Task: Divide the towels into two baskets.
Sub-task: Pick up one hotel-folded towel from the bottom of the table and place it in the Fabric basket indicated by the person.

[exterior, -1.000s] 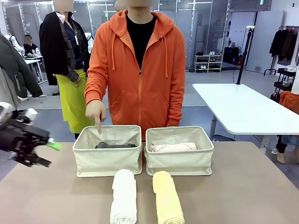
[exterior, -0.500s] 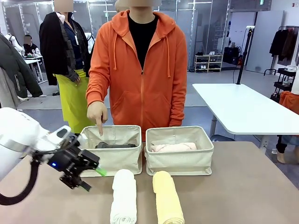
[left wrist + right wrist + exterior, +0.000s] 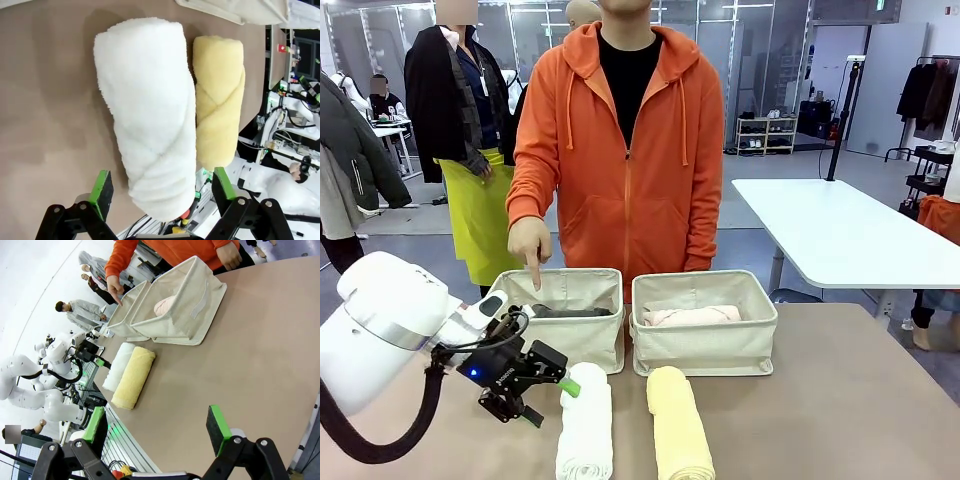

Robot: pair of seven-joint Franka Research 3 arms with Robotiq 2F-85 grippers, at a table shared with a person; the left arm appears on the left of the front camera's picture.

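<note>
On the worktop point(image 3: 840, 400): the white towel point(image 3: 586, 425) point(image 3: 150, 115) and the yellow towel point(image 3: 678, 425) point(image 3: 218, 100) are fluffy rolls. They lie side by side, just in front of the baskets.
Left basket point(image 3: 550, 345): a cream cloth box with the dark grey towel point(image 3: 570, 311) inside. The person's hand point(image 3: 527, 243) points a finger down into it.
Right basket point(image 3: 705, 345): the same kind of box, just beside the first, with the pale pink towel point(image 3: 690, 316) inside.
Left hand point(image 3: 550, 402) point(image 3: 162, 185): black with green pads spread wide, tipped down at the white towel's left side. In its wrist view the roll lies between the pads.
Right hand point(image 3: 156, 422): spread wide, holding nothing, over bare worktop, well apart from the towels.
</note>
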